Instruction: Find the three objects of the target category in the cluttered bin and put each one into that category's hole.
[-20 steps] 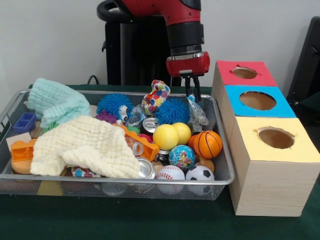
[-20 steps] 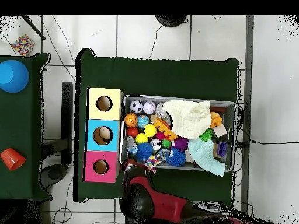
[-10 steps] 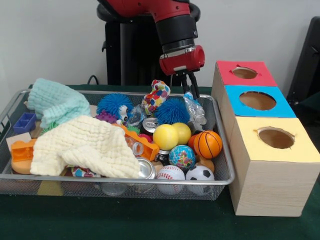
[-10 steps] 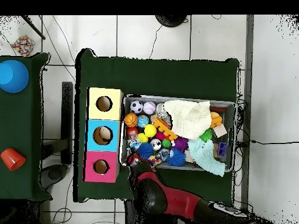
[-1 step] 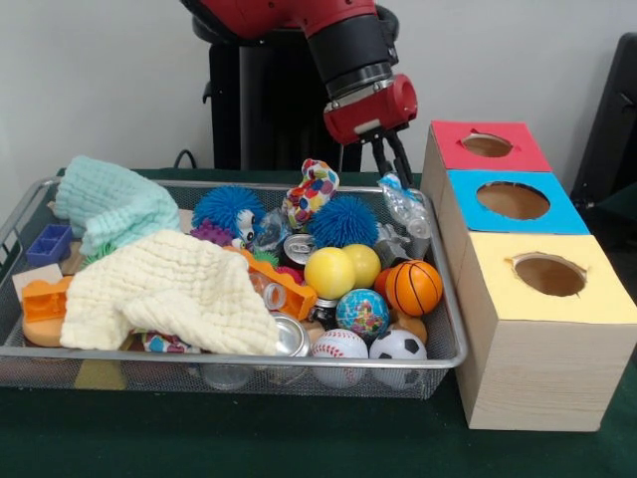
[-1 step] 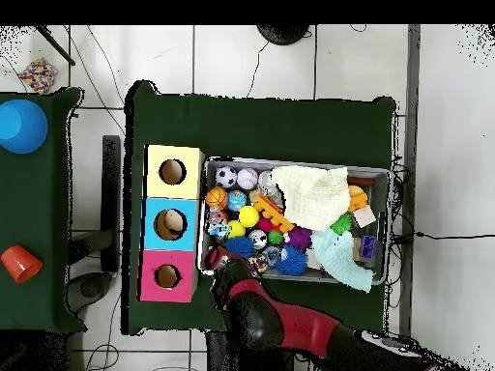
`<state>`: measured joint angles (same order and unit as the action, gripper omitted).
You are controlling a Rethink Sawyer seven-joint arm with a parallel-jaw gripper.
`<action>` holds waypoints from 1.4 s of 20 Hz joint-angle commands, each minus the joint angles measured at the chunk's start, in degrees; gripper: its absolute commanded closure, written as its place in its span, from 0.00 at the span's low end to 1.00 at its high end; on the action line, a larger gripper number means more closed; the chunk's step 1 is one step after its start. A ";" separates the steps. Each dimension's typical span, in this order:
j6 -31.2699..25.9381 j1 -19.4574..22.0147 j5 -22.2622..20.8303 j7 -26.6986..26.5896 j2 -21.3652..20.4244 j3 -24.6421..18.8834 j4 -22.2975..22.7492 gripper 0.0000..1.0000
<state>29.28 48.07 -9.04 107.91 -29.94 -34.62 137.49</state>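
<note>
Balls crowded the near right corner of the wire bin (image 5: 20,214): a soccer ball (image 5: 397,346), a baseball (image 5: 338,344), a globe ball (image 5: 362,313) and a basketball (image 5: 413,287). Behind them, by the bin's far right rim, the gripper (image 5: 393,164) had its fingers closed on a crumpled clear plastic bottle (image 5: 406,211), lifted a little and hanging low beside the blue box.

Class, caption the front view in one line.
Gripper lifts a crumpled clear bottle from the cluttered bin beside three coloured boxes.
</note>
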 commanded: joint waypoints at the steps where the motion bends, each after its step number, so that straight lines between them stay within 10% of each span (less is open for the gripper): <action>1: -7.08 2.40 1.12 14.59 -0.62 -9.99 0.09 1.00; 19: -10.80 6.65 3.29 14.06 -2.02 -16.99 1.01 1.00; 28: -8.59 1.01 5.22 12.97 -5.83 -11.04 -0.14 1.00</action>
<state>21.97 51.80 -7.97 107.91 -33.70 -47.59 141.06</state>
